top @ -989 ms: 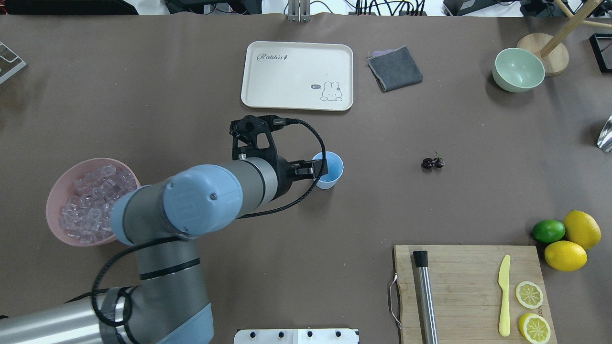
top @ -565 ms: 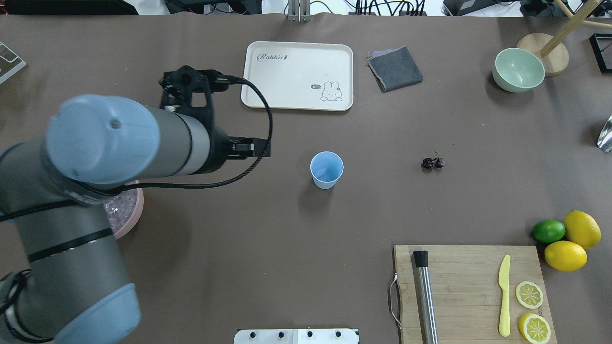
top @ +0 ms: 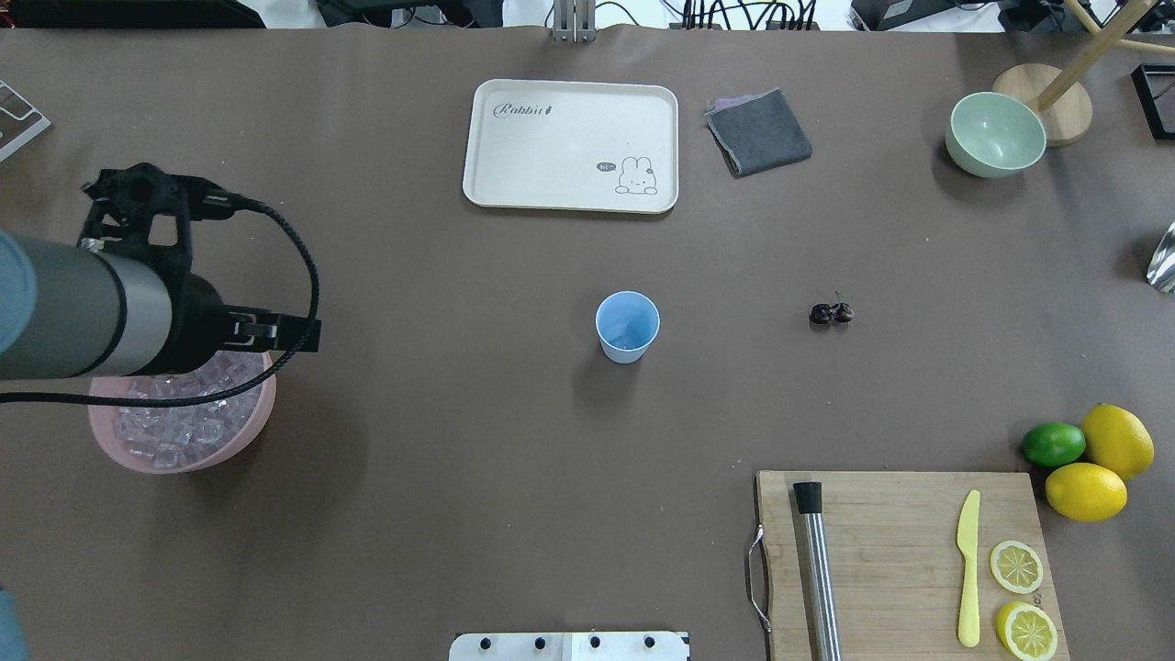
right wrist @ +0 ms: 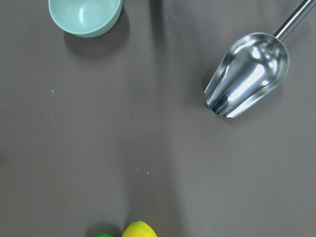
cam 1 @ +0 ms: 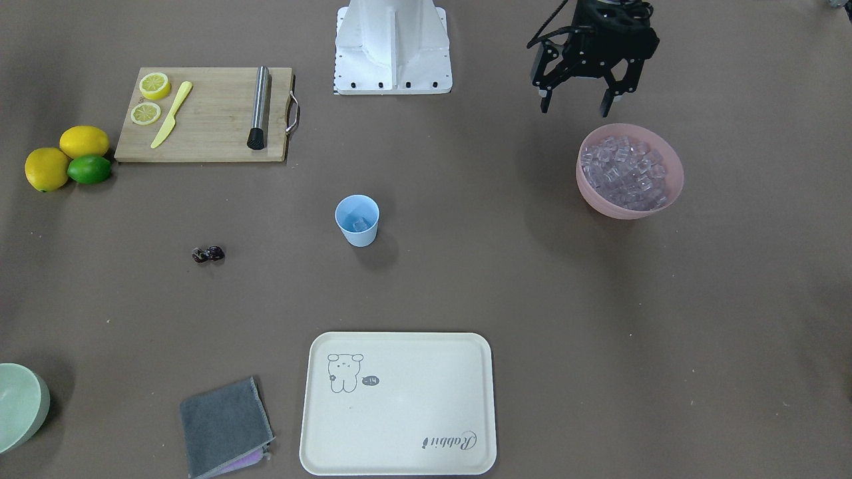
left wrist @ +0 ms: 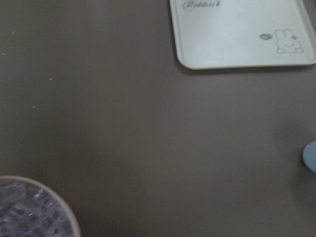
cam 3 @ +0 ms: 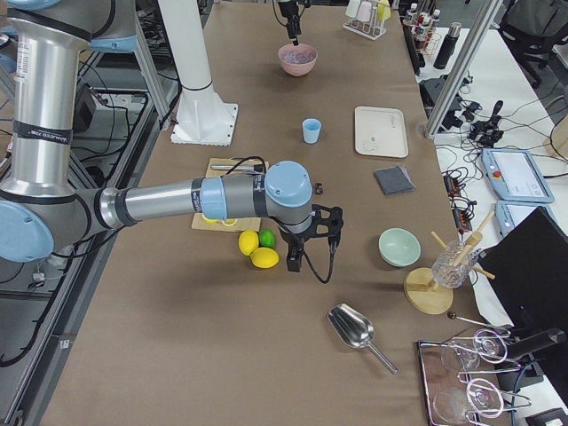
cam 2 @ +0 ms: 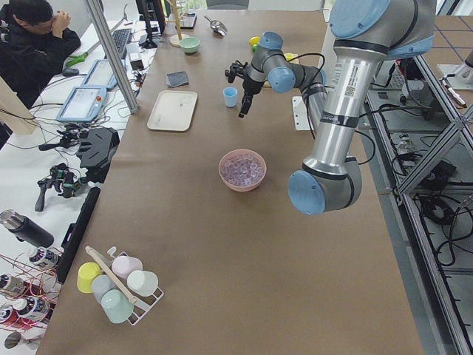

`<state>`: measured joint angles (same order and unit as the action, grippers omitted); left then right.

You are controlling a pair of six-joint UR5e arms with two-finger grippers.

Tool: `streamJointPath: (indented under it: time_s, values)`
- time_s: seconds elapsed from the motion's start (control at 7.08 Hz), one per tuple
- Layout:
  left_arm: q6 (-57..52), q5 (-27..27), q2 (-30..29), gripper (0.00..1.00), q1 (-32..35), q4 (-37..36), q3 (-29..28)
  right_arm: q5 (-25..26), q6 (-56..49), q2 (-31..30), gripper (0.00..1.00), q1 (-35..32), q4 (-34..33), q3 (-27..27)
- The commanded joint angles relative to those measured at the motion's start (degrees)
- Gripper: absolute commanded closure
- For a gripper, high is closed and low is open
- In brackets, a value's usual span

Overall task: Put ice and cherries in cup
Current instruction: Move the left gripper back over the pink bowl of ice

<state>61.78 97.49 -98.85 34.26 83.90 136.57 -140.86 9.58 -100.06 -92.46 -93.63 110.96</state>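
Some ice (cam 1: pixel 360 225) in cup (cam 1: pixel 357 207), cherries (cam 1: pixel 208 253) on table (cam 1: pixel 479 279), not yet in; left gripper (cam 1: pixel 576 108) wide open, empty, near pink bowl (cam 1: pixel 629 207); right gripper (cam 3: pixel 296 264) wide open, empty.

Left arm (top: pixel 73 308) enters at the overhead view's left edge, forearm roughly level. Left gripper (cam 1: pixel 576 106) points down; fingers (cam 1: pixel 544 105) spread wide, nothing between them. Right arm (cam 3: pixel 169 200) is stretched out low and near-horizontal, wrist turned so the right gripper (cam 3: pixel 297 264) points down toward the table. It shows in the side view only, jaws wide open and empty.
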Motion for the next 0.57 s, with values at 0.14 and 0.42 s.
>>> streamJointPath:
  time_s: [0.14,0.42]
  values:
    - [-3.13,0.07,17.87,0.02,0.11,25.01,-5.22,-0.03,0.09,0.22,0.00,0.00,0.03,-0.40]
    - [-2.98,0.07,22.11,0.02,0.11,34.55,-10.43,-0.03,0.09,0.22,0.00,0.09,0.03,-0.40]
